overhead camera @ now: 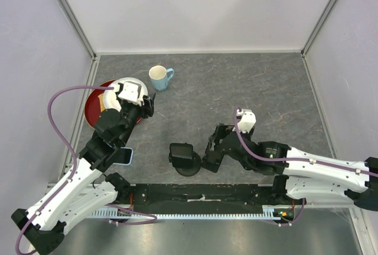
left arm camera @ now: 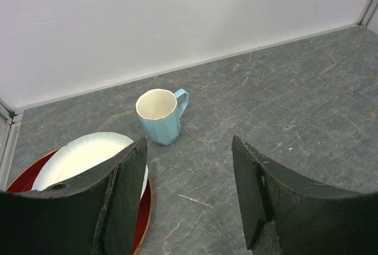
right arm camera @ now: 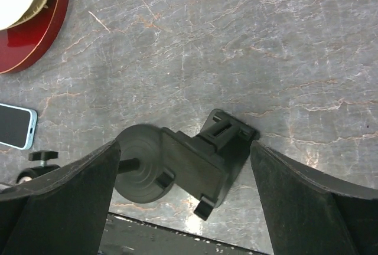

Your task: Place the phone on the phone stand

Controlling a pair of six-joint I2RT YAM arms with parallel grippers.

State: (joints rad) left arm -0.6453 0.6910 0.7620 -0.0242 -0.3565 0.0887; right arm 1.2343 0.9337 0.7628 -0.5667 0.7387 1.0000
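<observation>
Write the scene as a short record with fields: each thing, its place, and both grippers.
phone stand: empty, near the right gripper
phone: flat on the table, dark face up, apart from the stand
right gripper: open, holding nothing
white plate: on the red plate
left gripper: open, empty, over the red plate's edge
light blue mug: upright, beyond the white plate

top: overhead, all | left wrist: high, facing mug (left arm camera: 158, 115) | right wrist: over stand (right arm camera: 177, 163) | shared: plate (right arm camera: 35, 39)
</observation>
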